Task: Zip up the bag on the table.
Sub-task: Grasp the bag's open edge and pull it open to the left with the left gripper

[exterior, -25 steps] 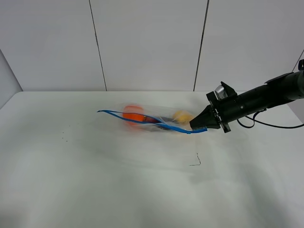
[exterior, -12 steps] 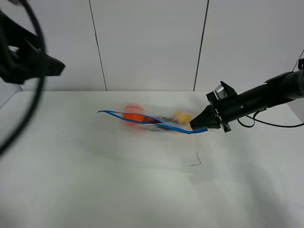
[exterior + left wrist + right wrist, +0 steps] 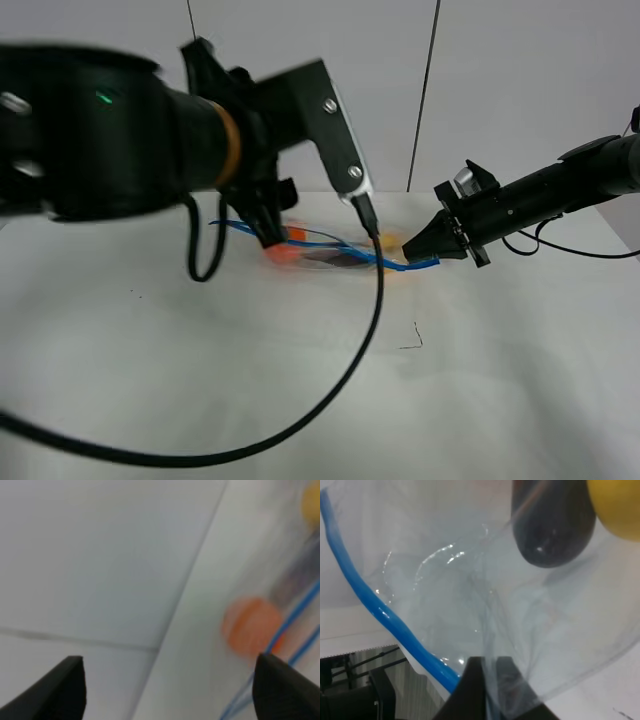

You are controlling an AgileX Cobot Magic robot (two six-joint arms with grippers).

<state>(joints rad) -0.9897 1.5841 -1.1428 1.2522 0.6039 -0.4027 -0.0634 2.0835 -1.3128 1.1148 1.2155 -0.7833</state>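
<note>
The bag (image 3: 335, 258) lay on the counter (image 3: 500, 400) a little toward 12 o'clock of its middle, its blue zip strip (image 3: 400, 266) running from the 9 o'clock end to the 3 o'clock end. The right end effector (image 3: 415, 250) was clamped shut on the 3 o'clock corner, pinching thin clear film beside the strip and lifting that end a little. The left end effector (image 3: 172, 685) hung above the 9 o'clock end with its fingers spread wide and nothing between them; the orange (image 3: 250, 625) sat just below it, with two blue lines running apart there (the mouth looked unsealed).

The main risk I judged was the left fingers closing on the orange or on loose film instead of the strip, since the fruit bulged right under the rail. The left arm showed as a blur, so a hasty descent could also knock the bag sideways. A pull against the right pinch might slip the slick film free, and the eggplant (image 3: 552, 525) and pear (image 3: 615, 507) could shift and keep the tracks misaligned.
</note>
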